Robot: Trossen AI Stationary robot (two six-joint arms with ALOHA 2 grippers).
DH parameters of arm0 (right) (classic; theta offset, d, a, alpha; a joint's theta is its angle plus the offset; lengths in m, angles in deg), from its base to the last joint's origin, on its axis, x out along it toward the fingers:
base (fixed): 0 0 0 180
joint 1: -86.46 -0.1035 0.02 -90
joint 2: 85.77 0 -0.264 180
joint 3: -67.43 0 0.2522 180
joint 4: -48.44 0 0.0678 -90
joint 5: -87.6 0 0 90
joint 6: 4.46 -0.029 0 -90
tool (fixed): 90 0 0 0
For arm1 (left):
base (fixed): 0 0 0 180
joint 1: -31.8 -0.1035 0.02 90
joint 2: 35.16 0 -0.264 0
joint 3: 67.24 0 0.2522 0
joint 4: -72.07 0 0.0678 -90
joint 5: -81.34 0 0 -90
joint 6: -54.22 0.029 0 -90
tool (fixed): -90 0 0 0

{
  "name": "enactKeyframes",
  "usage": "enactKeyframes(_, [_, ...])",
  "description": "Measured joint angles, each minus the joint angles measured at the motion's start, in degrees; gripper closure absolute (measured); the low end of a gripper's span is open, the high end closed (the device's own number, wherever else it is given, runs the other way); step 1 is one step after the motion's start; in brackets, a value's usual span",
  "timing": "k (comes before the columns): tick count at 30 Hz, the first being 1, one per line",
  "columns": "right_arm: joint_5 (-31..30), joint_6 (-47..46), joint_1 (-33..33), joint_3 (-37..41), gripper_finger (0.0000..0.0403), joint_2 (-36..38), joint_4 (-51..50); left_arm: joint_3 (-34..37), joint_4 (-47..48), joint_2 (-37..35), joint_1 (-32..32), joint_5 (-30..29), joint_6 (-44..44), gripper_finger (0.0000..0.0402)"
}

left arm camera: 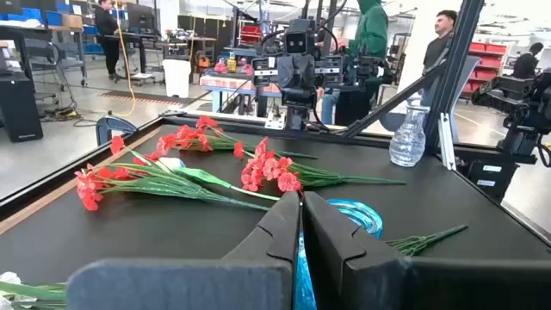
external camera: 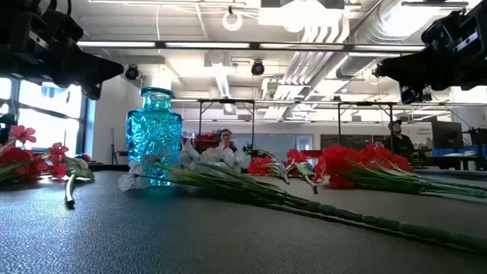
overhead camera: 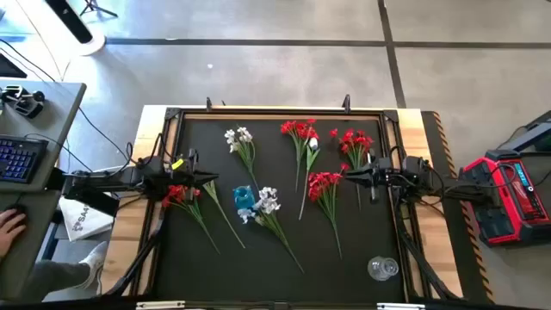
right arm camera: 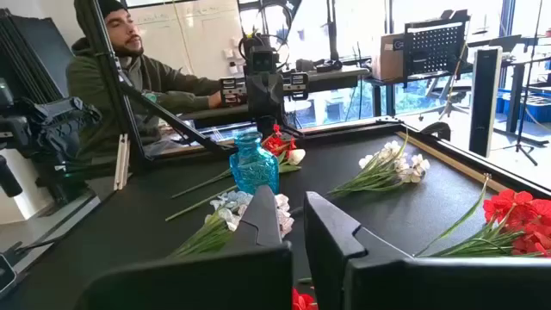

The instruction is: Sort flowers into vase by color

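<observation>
A black table is seen. Red flowers and white flowers are spread on it around a blue vase. The left gripper is kept closed and the right gripper partly open, both holding nothing.

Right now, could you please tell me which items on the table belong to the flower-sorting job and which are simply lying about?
Belongs to the job:
- red flower sprigs
- white flower sprigs
- blue glass vase
- clear glass vase

Just lying about:
- keyboard on the side desk
- red case beside the table
</observation>
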Motion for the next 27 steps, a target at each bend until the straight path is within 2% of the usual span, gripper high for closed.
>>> enactKeyframes(27, [0.0,0.0,0.0,0.0,0.04,0.0,0.0,0.0,0.0,0.0,0.0,0.0,0.0,0.0394])
